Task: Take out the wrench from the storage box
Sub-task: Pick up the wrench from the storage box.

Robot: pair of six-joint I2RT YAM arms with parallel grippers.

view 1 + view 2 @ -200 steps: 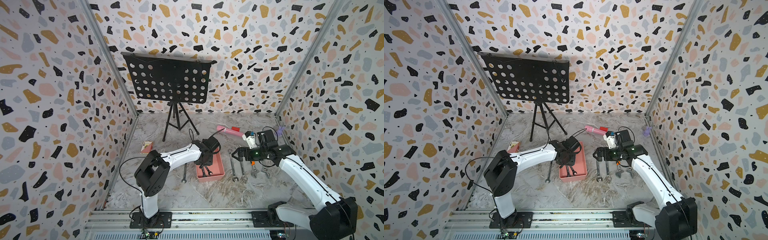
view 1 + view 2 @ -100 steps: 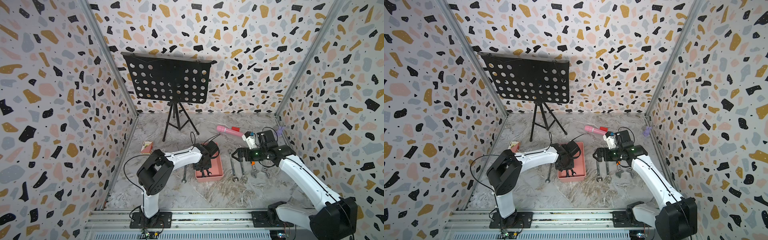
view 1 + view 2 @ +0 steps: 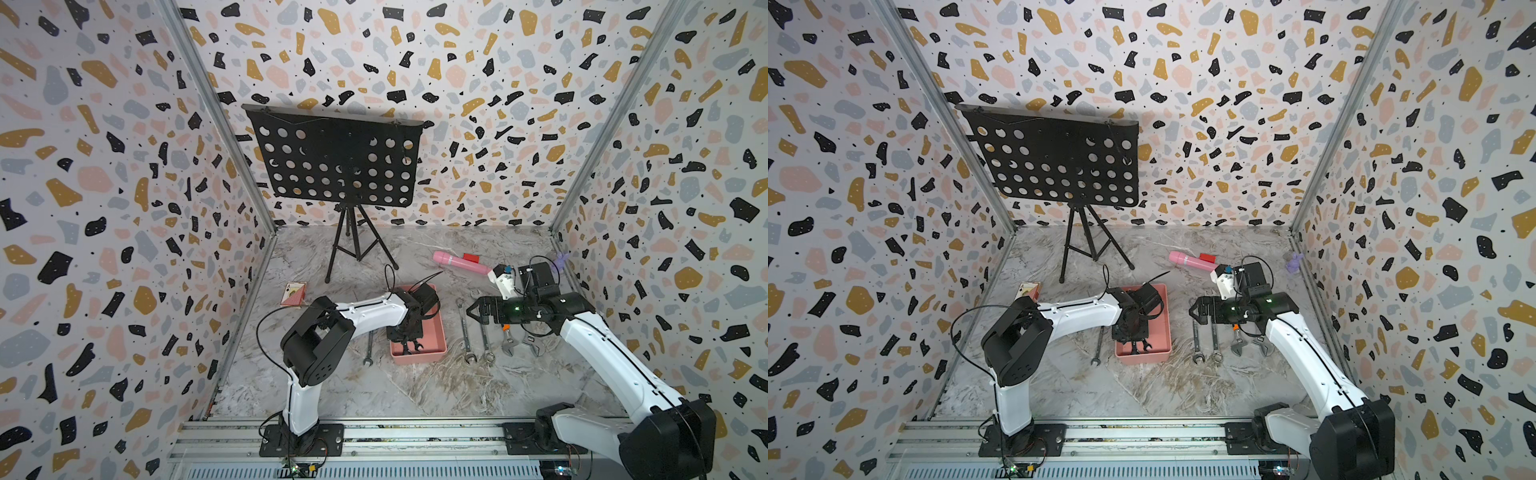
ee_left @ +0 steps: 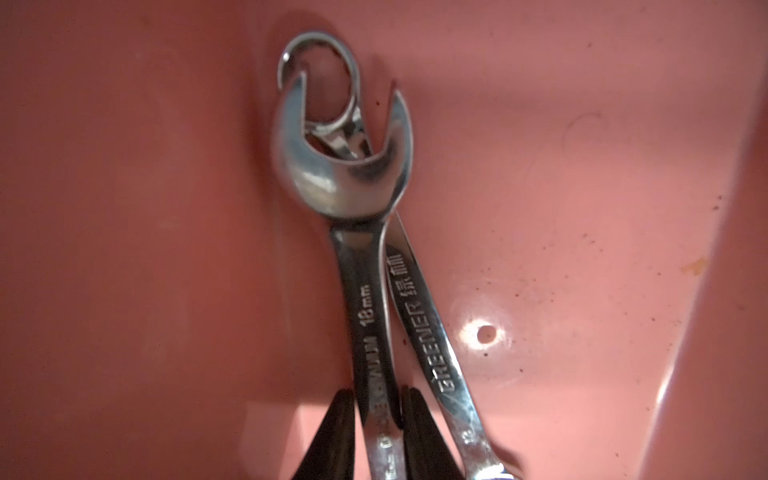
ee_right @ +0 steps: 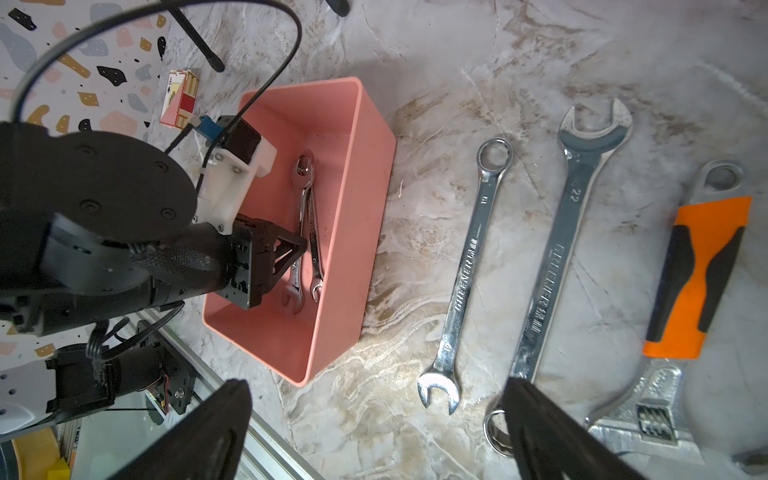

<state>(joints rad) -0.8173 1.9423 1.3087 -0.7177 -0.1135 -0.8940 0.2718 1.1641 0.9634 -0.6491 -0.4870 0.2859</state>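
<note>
- Since the left gripper [image 4: 376,419] is down inside the storage box [image 3: 435,332], the pink walls limit its room. The wrench [image 4: 365,316] lies lengthwise on the box floor, and in both top views the tool ends show just short of the near wall, at lower centre.
- Open room: bare marble floor [image 3: 415,395] below the box in both top views, down to the rail [image 3: 415,432].
- Just left of the box lies a loose wrench [image 3: 369,349]. To the right, apart from the box, is a row of two combination wrenches [image 3: 465,332] and two adjustable wrenches [image 3: 508,343].
- Right gripper [image 3: 473,311] hovers over that row. Its jaws are spread wide with nothing between them.
- Against a second ago, the left gripper has come lower and nearer the box's near end. The right arm, the box and the floor tools are unchanged.
- The wrench is chrome, with "18mm" stamped on the shank and an open-end head. That head lies over the ring end of a second wrench [image 4: 430,340] stamped GREENER. The two shanks cross in a narrow V.
- Left fingers [image 4: 336,419] sit tight against both sides of the wrench's shank, so the claw is nearly closed and gripping it. The wrench is not yet out of the box.
</note>
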